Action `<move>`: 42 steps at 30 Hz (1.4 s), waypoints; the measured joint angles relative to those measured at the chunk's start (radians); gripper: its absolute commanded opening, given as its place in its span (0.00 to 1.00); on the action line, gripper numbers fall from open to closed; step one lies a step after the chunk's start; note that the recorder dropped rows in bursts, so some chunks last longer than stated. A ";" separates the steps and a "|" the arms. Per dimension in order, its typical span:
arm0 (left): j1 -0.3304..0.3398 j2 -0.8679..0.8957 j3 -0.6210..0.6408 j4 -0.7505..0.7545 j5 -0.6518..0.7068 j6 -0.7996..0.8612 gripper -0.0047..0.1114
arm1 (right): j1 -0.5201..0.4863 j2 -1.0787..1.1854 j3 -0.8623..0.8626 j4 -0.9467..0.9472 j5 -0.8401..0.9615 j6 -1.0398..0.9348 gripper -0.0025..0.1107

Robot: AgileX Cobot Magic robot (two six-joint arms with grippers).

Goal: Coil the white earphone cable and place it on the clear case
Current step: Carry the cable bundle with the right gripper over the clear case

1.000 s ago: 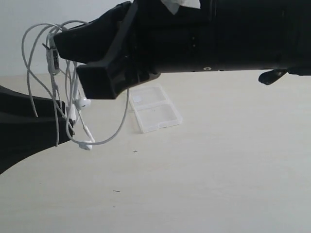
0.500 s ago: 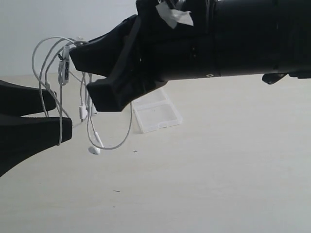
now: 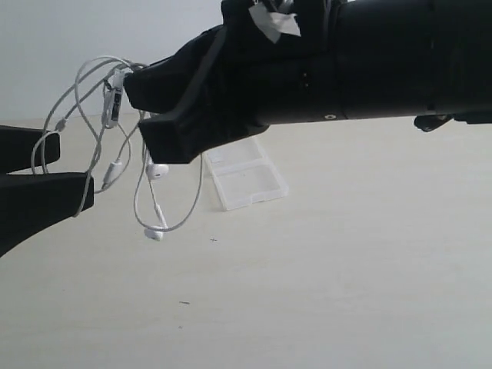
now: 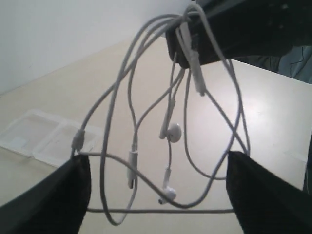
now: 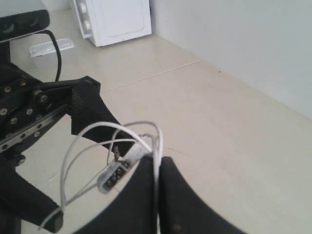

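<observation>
Currently the earphone cable [image 3: 142, 192] is off the table [image 3: 346, 269], hanging in loose, uneven loops to one side of the clear case [image 3: 244, 173] and not touching it. The right gripper [image 3: 142, 88] is closed tight on the top of the bundle; in the right wrist view its two fingers press together with several strands pinched between them [image 5: 157, 163], and the inline remote [image 5: 114, 175] sits just beside the pinch. The left gripper [image 3: 75, 167] lies farther from the case than the right one, and its jaws stand wide apart. In the left wrist view the loops hang down through that gap [image 4: 156, 190]. One strand runs straight across from finger to finger, and other strands rest against the fingers' inner corners, but nothing is clamped. Two earbuds dangle below the right gripper, one higher [image 3: 157, 171] and one at the low end of a loop [image 3: 154, 233]. The case lies flat on the table with both halves open and a small white label [image 3: 217, 157] on the farther half. Nothing rests on it.
</observation>
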 measured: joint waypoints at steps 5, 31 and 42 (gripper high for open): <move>0.011 0.000 0.011 0.002 0.016 -0.054 0.68 | 0.000 0.010 0.000 -0.018 -0.024 0.034 0.02; 0.013 0.006 0.021 0.001 0.101 -0.107 0.68 | -0.082 0.128 0.000 -0.181 -0.303 0.151 0.02; 0.013 0.006 0.021 0.001 0.074 -0.107 0.68 | -0.177 0.248 -0.051 -0.181 -0.390 0.124 0.02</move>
